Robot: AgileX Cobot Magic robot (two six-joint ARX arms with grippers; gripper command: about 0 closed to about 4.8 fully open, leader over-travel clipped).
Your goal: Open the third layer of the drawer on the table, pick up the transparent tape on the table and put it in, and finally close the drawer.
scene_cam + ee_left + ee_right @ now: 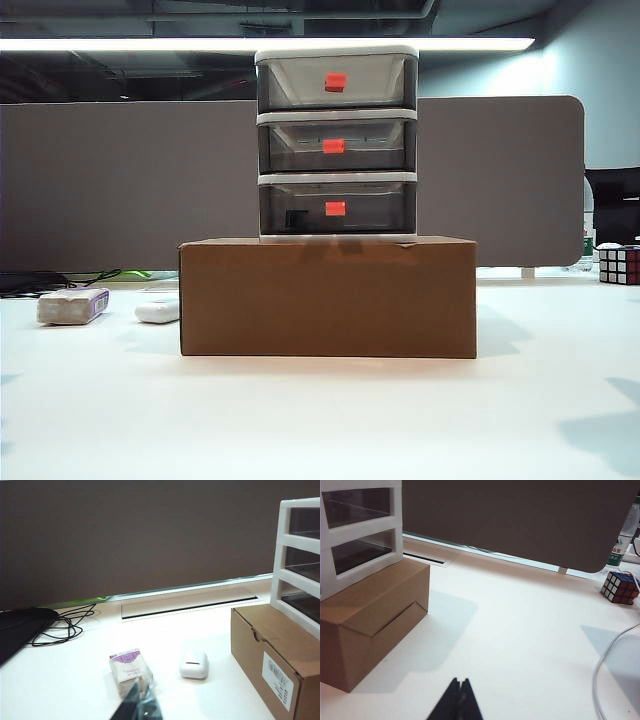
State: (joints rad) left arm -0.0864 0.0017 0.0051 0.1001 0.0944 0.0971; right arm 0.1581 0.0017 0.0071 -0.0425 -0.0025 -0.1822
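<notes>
Both pincers are closed, the right one empty: the left pincer (141,705) hangs high over the counter (320,420), the right pincer (458,702) likewise on the other side. Ahead of both, between them, the drawer (337,145) stands on a cardboard box (328,296), all layers shut. Inside the third layer (337,207) a dark shape shows, probably the transparent tape (296,218), so the task looks finished. One risk: the left pincer is high up and well short of a purple-labelled block (131,670), but could later nudge it, or the white case (194,664) beside it.
</notes>
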